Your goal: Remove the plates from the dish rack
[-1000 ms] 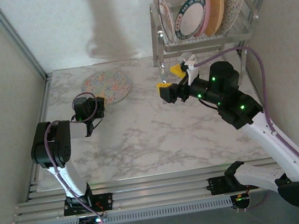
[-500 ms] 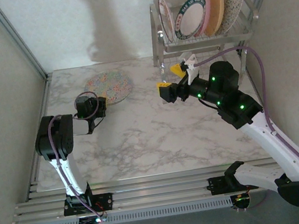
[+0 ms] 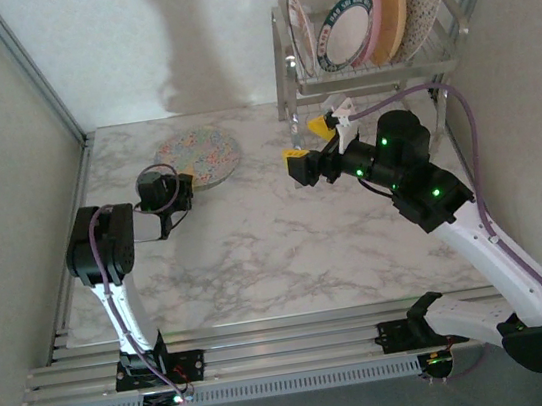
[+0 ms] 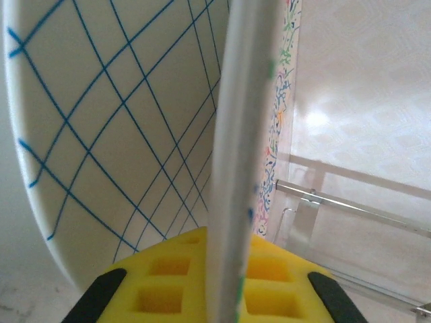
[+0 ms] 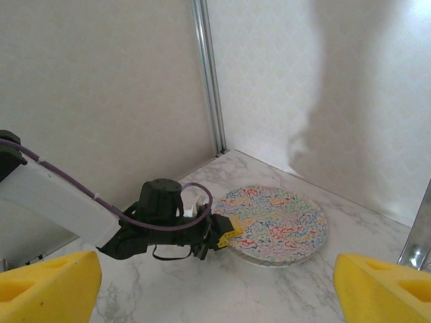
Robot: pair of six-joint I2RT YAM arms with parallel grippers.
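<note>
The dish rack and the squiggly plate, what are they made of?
The dish rack looks like shiny metal wire: thin silvery bars that glint. The squiggly plate is probably glazed ceramic, though hard plastic is possible: it has a smooth white edge and printed coloured squiggles.

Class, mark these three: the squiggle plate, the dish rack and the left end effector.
squiggle plate (image 3: 205, 152), top view, centre of its patterned face.
dish rack (image 3: 282, 85), top view, its left chrome leg.
left end effector (image 5: 227, 233), right wrist view, between its fingertips at the plate's edge.
</note>
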